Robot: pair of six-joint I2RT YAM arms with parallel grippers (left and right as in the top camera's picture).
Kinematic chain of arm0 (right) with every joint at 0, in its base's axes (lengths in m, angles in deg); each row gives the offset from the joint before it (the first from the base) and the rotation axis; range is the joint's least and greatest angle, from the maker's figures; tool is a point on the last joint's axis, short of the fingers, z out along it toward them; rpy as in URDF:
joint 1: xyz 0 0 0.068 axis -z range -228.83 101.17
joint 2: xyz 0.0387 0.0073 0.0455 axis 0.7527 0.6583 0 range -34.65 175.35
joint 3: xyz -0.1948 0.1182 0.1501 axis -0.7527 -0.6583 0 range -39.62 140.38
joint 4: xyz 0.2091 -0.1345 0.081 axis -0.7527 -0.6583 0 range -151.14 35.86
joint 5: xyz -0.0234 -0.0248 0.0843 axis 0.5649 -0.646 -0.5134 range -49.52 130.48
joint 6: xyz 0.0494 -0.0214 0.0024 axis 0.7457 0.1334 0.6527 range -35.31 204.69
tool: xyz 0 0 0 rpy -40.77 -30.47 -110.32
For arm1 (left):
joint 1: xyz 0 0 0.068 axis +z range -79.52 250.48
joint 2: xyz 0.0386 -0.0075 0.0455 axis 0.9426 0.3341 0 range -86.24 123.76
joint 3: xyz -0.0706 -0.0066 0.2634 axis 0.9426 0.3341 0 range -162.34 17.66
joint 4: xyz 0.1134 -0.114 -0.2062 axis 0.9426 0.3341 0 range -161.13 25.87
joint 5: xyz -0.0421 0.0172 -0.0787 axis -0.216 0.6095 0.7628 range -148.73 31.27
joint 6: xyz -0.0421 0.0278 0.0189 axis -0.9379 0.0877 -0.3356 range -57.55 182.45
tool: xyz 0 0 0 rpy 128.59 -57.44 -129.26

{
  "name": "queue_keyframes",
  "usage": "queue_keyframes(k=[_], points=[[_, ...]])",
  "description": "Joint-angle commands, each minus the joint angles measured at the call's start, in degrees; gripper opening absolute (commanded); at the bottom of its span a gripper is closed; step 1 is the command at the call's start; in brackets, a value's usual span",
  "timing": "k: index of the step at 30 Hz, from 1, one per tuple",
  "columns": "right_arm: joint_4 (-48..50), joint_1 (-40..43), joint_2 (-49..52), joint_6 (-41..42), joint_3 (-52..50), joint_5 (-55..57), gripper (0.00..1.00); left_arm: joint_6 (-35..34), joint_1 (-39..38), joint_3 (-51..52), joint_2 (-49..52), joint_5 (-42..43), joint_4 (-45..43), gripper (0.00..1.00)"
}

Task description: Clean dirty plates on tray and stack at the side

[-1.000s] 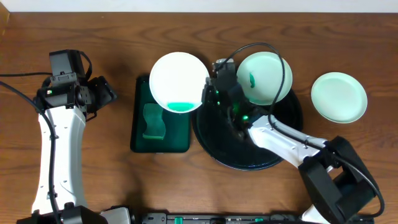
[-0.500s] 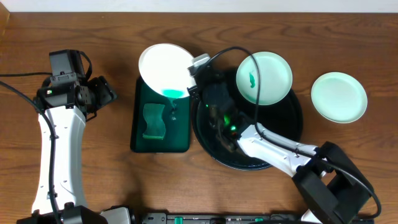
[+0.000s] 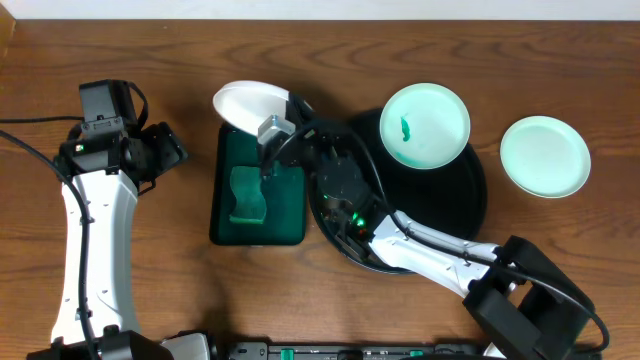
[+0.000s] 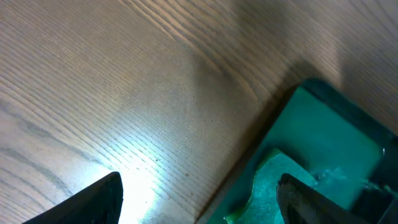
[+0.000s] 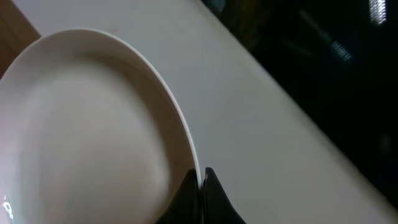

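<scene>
My right gripper [image 3: 277, 128] [image 5: 200, 182] is shut on the rim of a white plate [image 3: 245, 103] [image 5: 93, 124], which is tipped steeply over the dark green rectangular tray [image 3: 287, 215]. A second plate [image 3: 425, 125] with a small green smear lies at the back of the round black tray [image 3: 450, 210]. A third plate [image 3: 545, 157], with no marks that I can see, rests on the table to the right of the black tray. My left gripper [image 3: 172, 150] [image 4: 199, 200] hangs open over bare wood left of the green tray, holding nothing.
A green sponge [image 3: 247, 195] [image 4: 267, 186] lies in the left half of the green tray [image 4: 336, 124]. My right arm stretches across the front of the black tray, with its cable looping over the tray's back. The table's far edge runs along the top.
My right gripper has carried the plate left and tipped it steeply over the green tray. The green liquid seen on the plate no longer shows. The left arm has not moved.
</scene>
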Motion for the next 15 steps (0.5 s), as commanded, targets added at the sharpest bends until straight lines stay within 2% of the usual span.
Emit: queue_keyframes(k=[1, 6, 15], points=[[3.3, -1.4, 0.3, -8.3, 0.8, 1.5, 0.01, -0.1, 0.2, -0.6, 0.0, -0.5, 0.2, 0.79], [7.6, -2.3, 0.3, -9.8, 0.8, 1.6, 0.01, -0.1, 0.2, -0.6, 0.0, -0.5, 0.2, 0.79], [7.7, -3.2, 0.3, -9.8, 0.8, 1.6, 0.01, -0.1, 0.2, -0.6, 0.0, -0.5, 0.2, 0.79]])
